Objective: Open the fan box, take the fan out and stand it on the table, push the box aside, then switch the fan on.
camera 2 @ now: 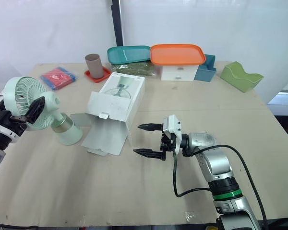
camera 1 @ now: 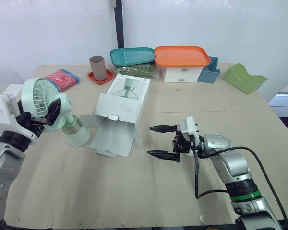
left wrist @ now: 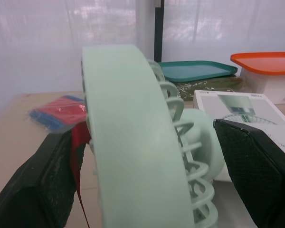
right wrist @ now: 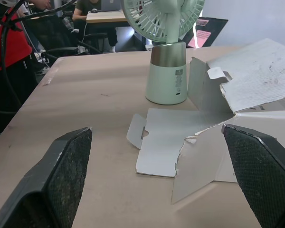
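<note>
From the head views, the fan (camera 1: 41,98) is standing outside its box on the tabletop (camera 1: 110,191), with the left hand (camera 1: 45,111) clamping its head. The opened box (camera 1: 125,98) is lying unpushed, and the right hand (camera 1: 150,141) is hovering beside its flaps with its fingers apart. The left wrist view is showing the grille between both fingers (left wrist: 256,166). The right wrist view is showing the base sitting flat (pushing the box aside and switching the fan on are remaining)

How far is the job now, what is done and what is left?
Done: fan box open, fan out, standing on the table. In hand: left gripper at the fan's head; right gripper open beside the box. Left: pushing box aside, switching on.
</note>
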Controlling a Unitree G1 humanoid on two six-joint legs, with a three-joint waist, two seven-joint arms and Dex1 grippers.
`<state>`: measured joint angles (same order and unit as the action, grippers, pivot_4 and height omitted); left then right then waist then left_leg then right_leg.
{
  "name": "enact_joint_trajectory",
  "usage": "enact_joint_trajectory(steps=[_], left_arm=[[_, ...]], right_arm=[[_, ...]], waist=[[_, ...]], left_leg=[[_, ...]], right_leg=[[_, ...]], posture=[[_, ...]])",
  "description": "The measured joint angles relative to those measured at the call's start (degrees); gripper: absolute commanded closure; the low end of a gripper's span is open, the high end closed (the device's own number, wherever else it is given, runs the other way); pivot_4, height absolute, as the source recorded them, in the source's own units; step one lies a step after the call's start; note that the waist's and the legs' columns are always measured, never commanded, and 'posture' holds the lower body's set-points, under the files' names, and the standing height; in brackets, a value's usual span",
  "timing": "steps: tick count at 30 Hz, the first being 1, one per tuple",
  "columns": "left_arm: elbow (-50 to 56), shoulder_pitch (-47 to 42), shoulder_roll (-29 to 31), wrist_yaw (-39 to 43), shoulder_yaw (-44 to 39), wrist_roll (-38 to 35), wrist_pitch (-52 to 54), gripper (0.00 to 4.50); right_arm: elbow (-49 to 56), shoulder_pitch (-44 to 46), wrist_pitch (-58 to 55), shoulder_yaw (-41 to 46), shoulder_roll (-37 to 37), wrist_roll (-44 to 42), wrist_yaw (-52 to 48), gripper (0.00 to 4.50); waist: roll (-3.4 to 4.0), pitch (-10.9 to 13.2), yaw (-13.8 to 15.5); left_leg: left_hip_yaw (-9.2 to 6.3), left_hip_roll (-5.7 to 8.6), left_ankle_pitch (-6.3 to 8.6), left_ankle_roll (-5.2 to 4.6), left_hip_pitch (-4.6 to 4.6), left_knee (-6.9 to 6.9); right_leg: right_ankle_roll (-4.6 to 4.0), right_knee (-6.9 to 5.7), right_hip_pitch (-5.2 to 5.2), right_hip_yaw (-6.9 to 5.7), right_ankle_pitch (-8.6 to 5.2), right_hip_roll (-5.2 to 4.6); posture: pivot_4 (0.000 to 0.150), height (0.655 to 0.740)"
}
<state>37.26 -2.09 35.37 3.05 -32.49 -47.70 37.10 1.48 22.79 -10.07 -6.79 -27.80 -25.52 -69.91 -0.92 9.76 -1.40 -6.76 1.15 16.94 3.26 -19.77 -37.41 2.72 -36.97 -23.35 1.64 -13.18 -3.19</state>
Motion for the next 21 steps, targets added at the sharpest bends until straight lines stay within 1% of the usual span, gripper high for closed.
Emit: enact_joint_trajectory(steps=[9, 21], left_arm=[[0.06, -1.32, -0.59, -0.49, -0.04, 1.56, -1.27, 0.04], [0.46, -4.93, -0.4, -0.1, -0.51, 1.37, -2.3, 0.04]], right_arm=[[0.0, 0.0, 0.0, 0.0, -0.13, 0.0, -0.19, 0.0], [0.04, -0.09, 0.0, -0.01, -0.57, 0.01, -0.2, 0.0]], waist=[[-0.01, 0.0, 0.01], [-0.03, 0.01, 0.01]], left_leg=[[0.0, 0.0, 0.0, 0.0, 0.0, 0.0], [-0.01, 0.0, -0.01, 0.01, 0.0, 0.0]], right_leg=[[0.0, 0.0, 0.0, 0.0, 0.0, 0.0], [0.0, 0.0, 0.01, -0.01, 0.0, 0.0]], posture=[[0.15, 0.74], [0.15, 0.74]])
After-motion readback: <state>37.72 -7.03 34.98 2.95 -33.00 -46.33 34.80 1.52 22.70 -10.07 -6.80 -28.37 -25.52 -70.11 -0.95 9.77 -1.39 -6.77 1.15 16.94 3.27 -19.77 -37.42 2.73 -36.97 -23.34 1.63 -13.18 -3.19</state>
